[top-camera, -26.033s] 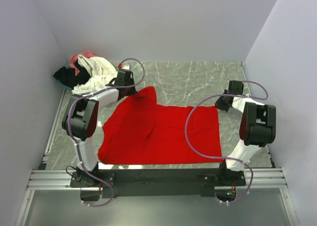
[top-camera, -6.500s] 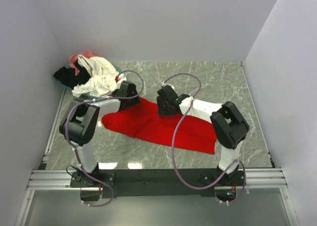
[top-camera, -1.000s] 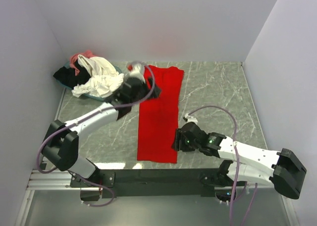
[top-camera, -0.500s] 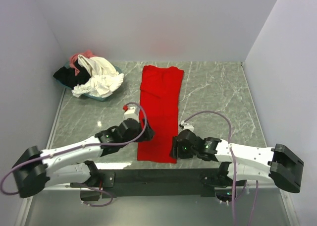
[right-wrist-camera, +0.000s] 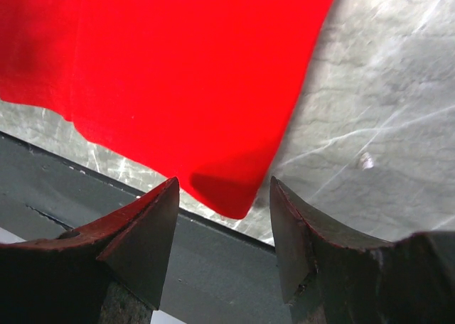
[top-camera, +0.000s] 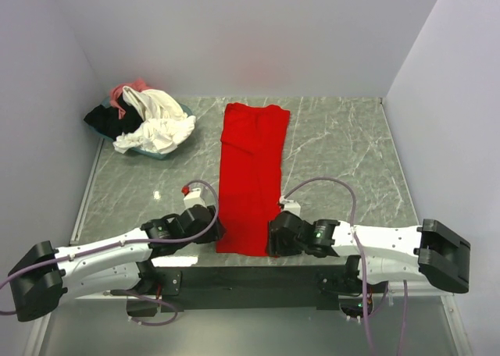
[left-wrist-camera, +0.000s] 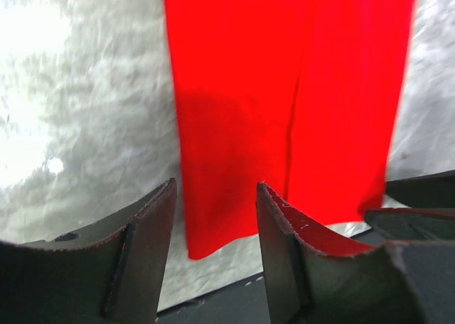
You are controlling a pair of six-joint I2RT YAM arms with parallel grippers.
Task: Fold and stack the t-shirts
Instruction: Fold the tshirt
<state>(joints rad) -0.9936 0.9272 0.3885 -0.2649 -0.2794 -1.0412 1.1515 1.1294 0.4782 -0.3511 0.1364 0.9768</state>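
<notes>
The left gripper (left-wrist-camera: 215, 189) is open, its jaws straddling the near left corner of the red shirt (top-camera: 250, 169). The right gripper (right-wrist-camera: 224, 183) is open too, framing the near right corner. Neither pinches cloth yet. The shirt lies as a long narrow strip down the middle of the table (top-camera: 344, 153), one end at the near edge. The step in hand looks like taking both near corners to fold the strip away. To do it well, each gripper should catch every layer at its corner, then both should lift evenly so the strip stays square. Both arms lie low, reaching inward from the sides. The other shirts (top-camera: 148, 126) sit heaped at the far left.
</notes>
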